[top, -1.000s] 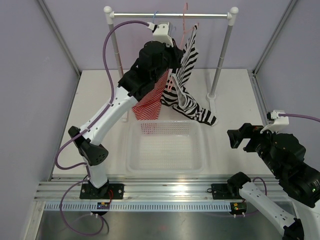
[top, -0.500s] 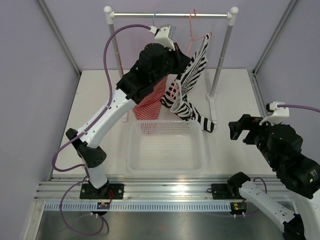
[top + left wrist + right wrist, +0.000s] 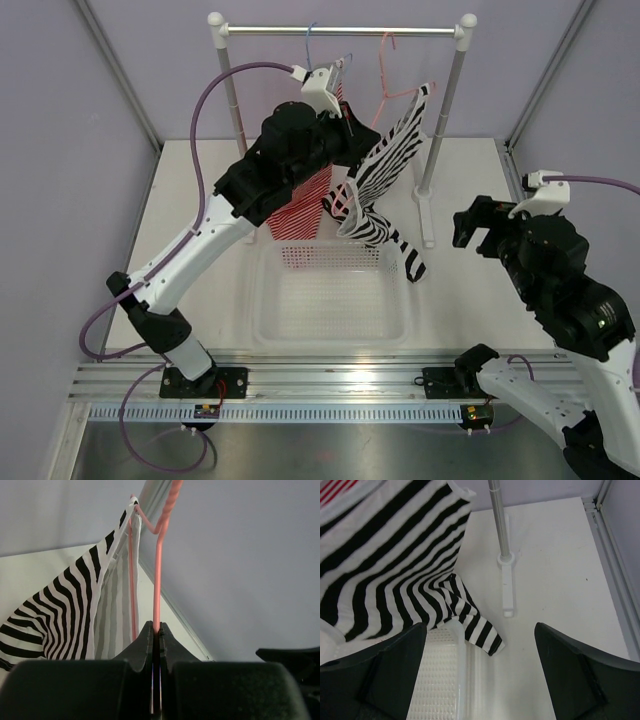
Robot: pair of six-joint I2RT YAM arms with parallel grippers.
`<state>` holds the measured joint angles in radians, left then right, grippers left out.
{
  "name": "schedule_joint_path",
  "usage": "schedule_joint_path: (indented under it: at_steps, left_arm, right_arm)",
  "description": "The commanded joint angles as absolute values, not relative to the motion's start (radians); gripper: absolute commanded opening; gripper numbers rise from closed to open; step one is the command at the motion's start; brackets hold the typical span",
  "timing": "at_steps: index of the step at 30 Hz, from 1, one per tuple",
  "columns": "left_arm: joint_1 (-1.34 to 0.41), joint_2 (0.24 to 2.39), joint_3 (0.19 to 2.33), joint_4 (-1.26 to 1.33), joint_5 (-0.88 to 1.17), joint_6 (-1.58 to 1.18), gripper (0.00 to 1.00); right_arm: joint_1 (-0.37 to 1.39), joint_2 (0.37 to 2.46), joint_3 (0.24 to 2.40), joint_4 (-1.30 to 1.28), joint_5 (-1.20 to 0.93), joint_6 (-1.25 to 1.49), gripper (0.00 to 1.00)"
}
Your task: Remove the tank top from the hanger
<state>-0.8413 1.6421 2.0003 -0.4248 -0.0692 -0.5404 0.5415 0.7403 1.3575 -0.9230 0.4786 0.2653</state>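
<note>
The tank top point(image 3: 385, 170), with bold black and white stripes, hangs from the pink-red hanger point(image 3: 392, 92), whose hook is up at the rail. One strap sits at the hanger's right tip. The hem trails down to the basket's far right corner. My left gripper point(image 3: 352, 128) is shut on the hanger's wire point(image 3: 157, 580), with the tank top point(image 3: 65, 610) to its right. My right gripper point(image 3: 482, 226) is open and empty. It hovers right of the tank top point(image 3: 395, 565), and the hem end hangs to its left.
A clear plastic basket point(image 3: 335, 300) stands under the rack, and its rim point(image 3: 457, 680) shows in the right wrist view. A red-and-white striped top point(image 3: 300, 205) hangs on a light blue hanger point(image 3: 312, 38). The rack's right post point(image 3: 442, 110) and its foot point(image 3: 507, 587) stand nearby.
My left gripper has swung the hanger and the tank top to the right and toward the front. The right arm has risen and moved back toward the rack.
</note>
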Motion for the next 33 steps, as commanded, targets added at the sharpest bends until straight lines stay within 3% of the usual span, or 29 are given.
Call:
schedule_joint_path:
  at_steps: [1, 7, 10, 13, 19, 22, 25, 33]
  left_arm:
    - [-0.854, 1.568, 1.959, -0.305, -0.034, -0.545, 0.0]
    - [-0.856, 1.516, 1.867, -0.216, -0.018, -0.525, 0.0]
    - [-0.857, 1.519, 1.867, -0.199, -0.005, -0.515, 0.0]
    - [-0.857, 1.526, 1.867, -0.192, -0.006, -0.512, 0.0]
    - [-0.857, 1.502, 1.816, -0.172, 0.031, -0.5, 0.0]
    - [-0.859, 1.467, 1.778, -0.137, 0.081, -0.488, 0.0]
    - [-0.857, 1.425, 1.729, -0.1, 0.107, -0.486, 0.0]
    - [-0.857, 1.402, 1.68, -0.058, 0.181, -0.509, 0.0]
  right_arm:
    - [0.546, 0.859, 1.436, -0.784, 0.465, 0.241, 0.97]
    - [0.531, 1.006, 1.535, -0.707, 0.408, 0.181, 0.97]
    - [0.462, 1.096, 1.609, -0.693, 0.281, 0.176, 0.95]
    - [0.27, 1.198, 1.687, -0.706, 0.022, 0.19, 0.88]
    - [0.198, 1.252, 1.735, -0.644, -0.101, 0.124, 0.89]
    - [0.141, 1.267, 1.733, -0.623, -0.166, 0.114, 0.82]
    - [0.092, 1.278, 1.732, -0.612, -0.247, 0.117, 0.67]
    - [0.084, 1.255, 1.658, -0.529, -0.371, 0.098, 0.65]
